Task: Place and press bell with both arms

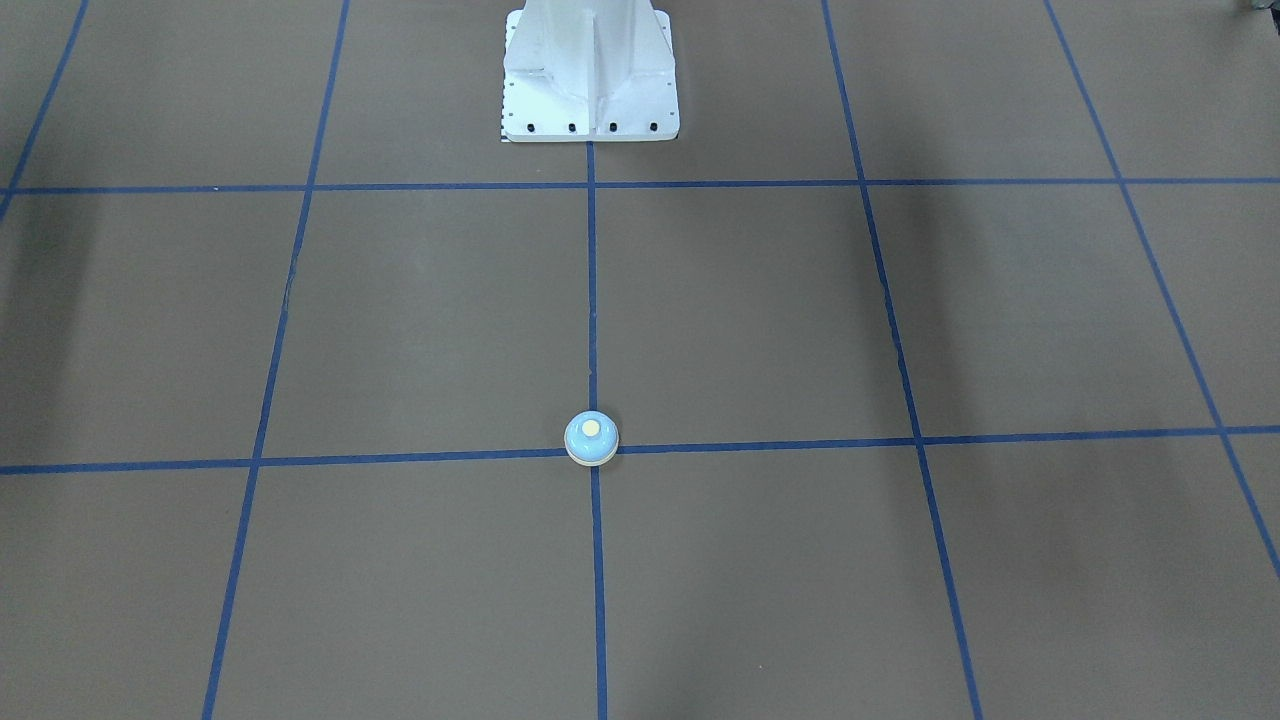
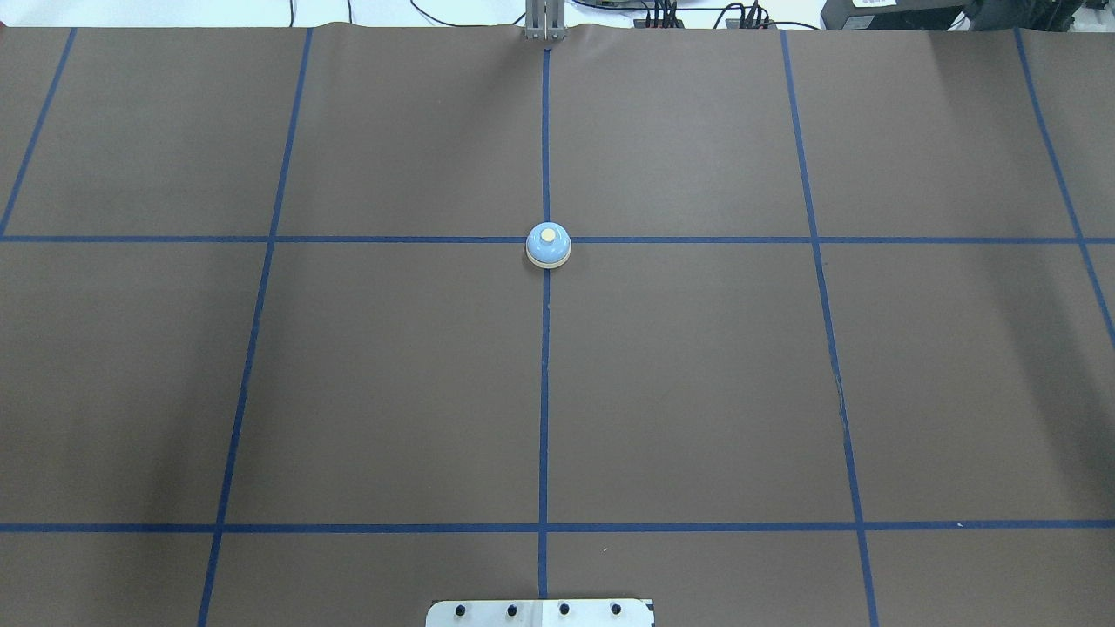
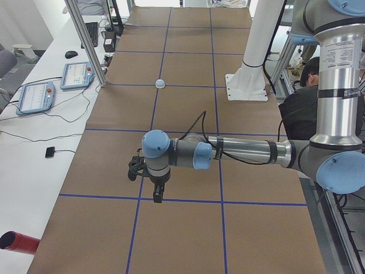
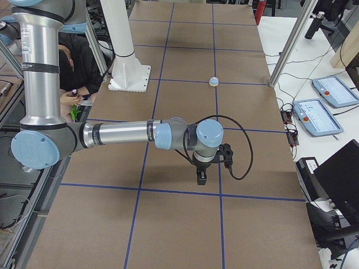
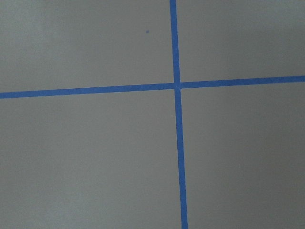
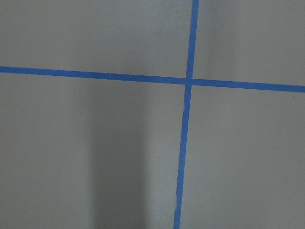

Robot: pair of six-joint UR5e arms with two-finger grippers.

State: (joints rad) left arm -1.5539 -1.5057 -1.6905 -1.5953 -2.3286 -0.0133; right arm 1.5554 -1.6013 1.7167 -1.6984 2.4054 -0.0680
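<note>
The bell (image 1: 591,438), light blue with a cream base and button, stands alone on a crossing of blue tape lines at the table's middle; it also shows in the overhead view (image 2: 548,245) and small in the side views (image 3: 160,83) (image 4: 213,81). My left gripper (image 3: 156,194) hangs over the table's left end, far from the bell, fingers pointing down. My right gripper (image 4: 201,176) hangs the same way over the right end. I cannot tell whether either is open or shut. Both wrist views show only brown table and tape lines.
The white bolted pedestal (image 1: 590,90) stands at the robot's side of the table. Teach pendants (image 3: 34,97) (image 4: 317,117) lie on the white benches across the table. A metal post (image 3: 85,40) stands at the far edge. A seated person (image 3: 311,74) is behind the robot.
</note>
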